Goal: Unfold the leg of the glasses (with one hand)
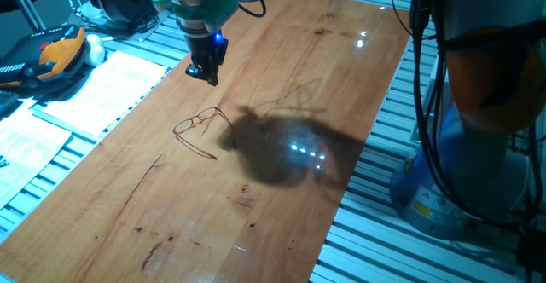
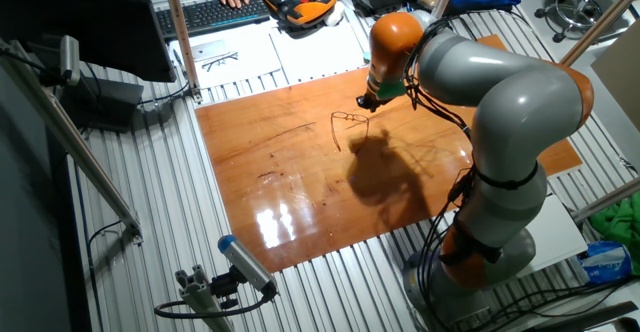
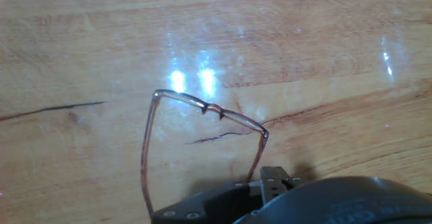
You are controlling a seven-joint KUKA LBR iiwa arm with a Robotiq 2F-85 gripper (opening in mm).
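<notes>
The glasses (image 1: 198, 123) are a thin reddish-brown wire pair lying on the wooden table (image 1: 281, 78), just left of the arm's shadow. In the hand view the glasses (image 3: 210, 109) show their front bar with a leg running back from each end toward the camera. My gripper (image 1: 210, 77) hangs above the table, up and behind the glasses, not touching them; its black fingers look pressed together with nothing between them. From the other fixed view the gripper (image 2: 367, 100) sits just right of the glasses (image 2: 347, 124). The gripper's fingers and part of its body show in the hand view.
White paper sheets (image 1: 102, 91) and an orange-black handset (image 1: 60, 53) lie left of the table. The arm's grey-orange body (image 2: 500, 122) and base (image 1: 452, 189) stand at the right side. Slatted metal surface (image 1: 384, 232) surrounds the board.
</notes>
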